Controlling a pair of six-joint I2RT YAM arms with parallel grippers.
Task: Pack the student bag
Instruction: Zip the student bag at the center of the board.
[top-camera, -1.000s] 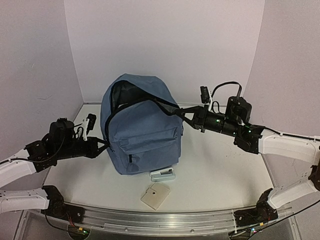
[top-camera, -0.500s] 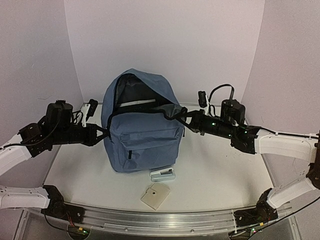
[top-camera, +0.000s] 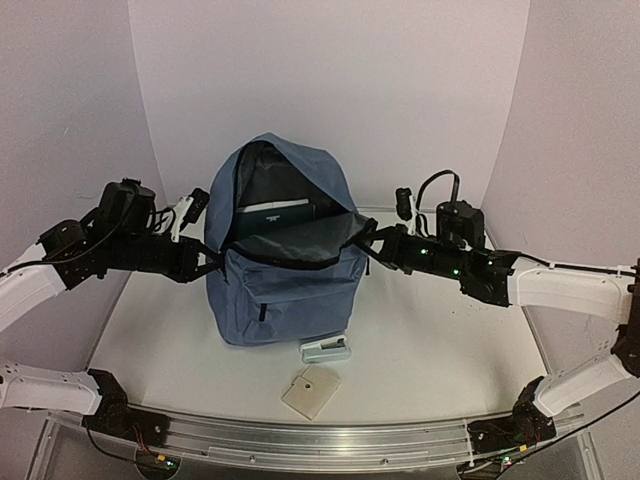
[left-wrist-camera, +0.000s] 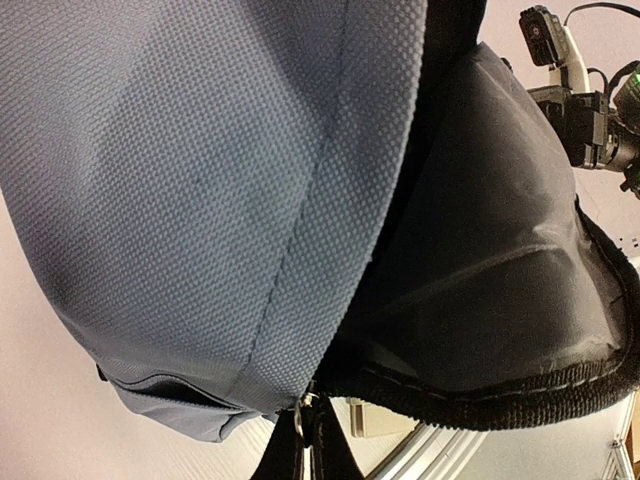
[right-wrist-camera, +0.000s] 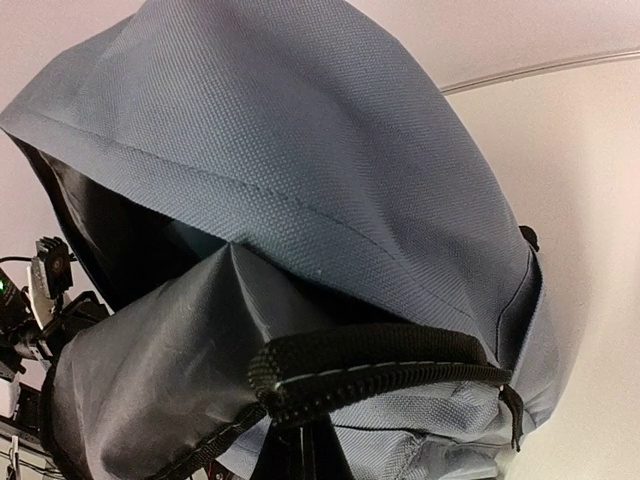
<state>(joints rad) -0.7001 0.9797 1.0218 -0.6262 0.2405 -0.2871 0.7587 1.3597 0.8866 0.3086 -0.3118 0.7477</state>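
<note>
Slate-blue fabric backpack (top-camera: 290, 295) gapes between our left gripper (top-camera: 203, 268) and right gripper (top-camera: 370, 243), both clenched on its black zipper rim (right-wrist-camera: 370, 362); we should pull evenly.

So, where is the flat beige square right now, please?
The flat beige square lies centrally on the table near the front rail in the top view, just in front of the small pale-blue and white stapler by the student bag.
</note>
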